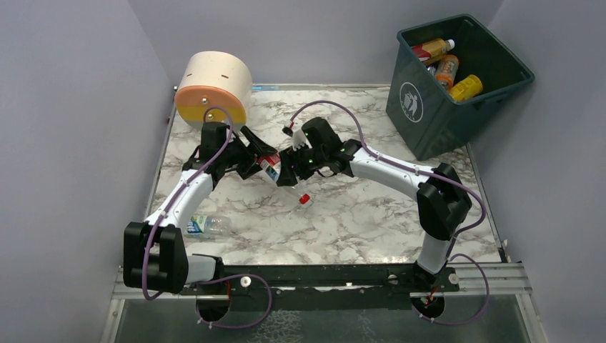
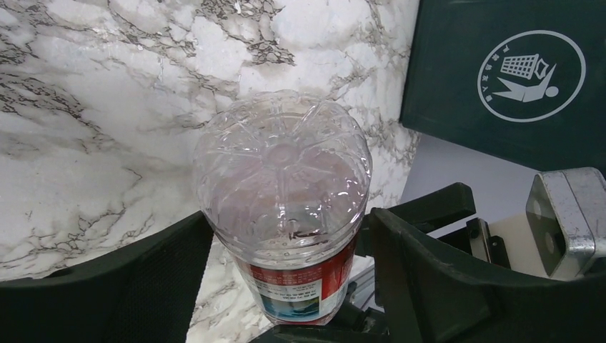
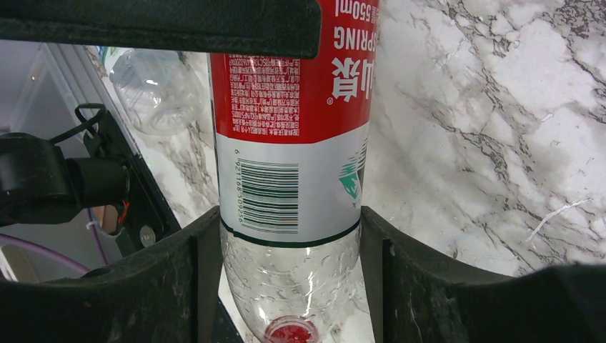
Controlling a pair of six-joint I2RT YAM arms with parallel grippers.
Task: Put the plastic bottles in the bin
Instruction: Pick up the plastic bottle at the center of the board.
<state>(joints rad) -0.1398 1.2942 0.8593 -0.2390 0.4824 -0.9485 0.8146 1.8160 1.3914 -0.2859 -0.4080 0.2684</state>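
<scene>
The left jaws are opening and the right jaws are clamping the red-labelled bottle (image 1: pixel 270 168) over the counter (image 1: pixel 357 221), seemingly handing it rightward because the bin (image 1: pixel 429 121) is sitting at the far-right corner.

Bottle (image 1: pixel 271 169) — between left fingers (image 1: pixel 253 151), right fingers (image 1: pixel 290 166)

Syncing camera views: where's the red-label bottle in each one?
Top external: red-label bottle left of centre.
Left wrist: red-label bottle centre frame, base toward camera.
Right wrist: red-label bottle centre frame, barcode showing.
Shared landmark: marble table, in all three.
</scene>
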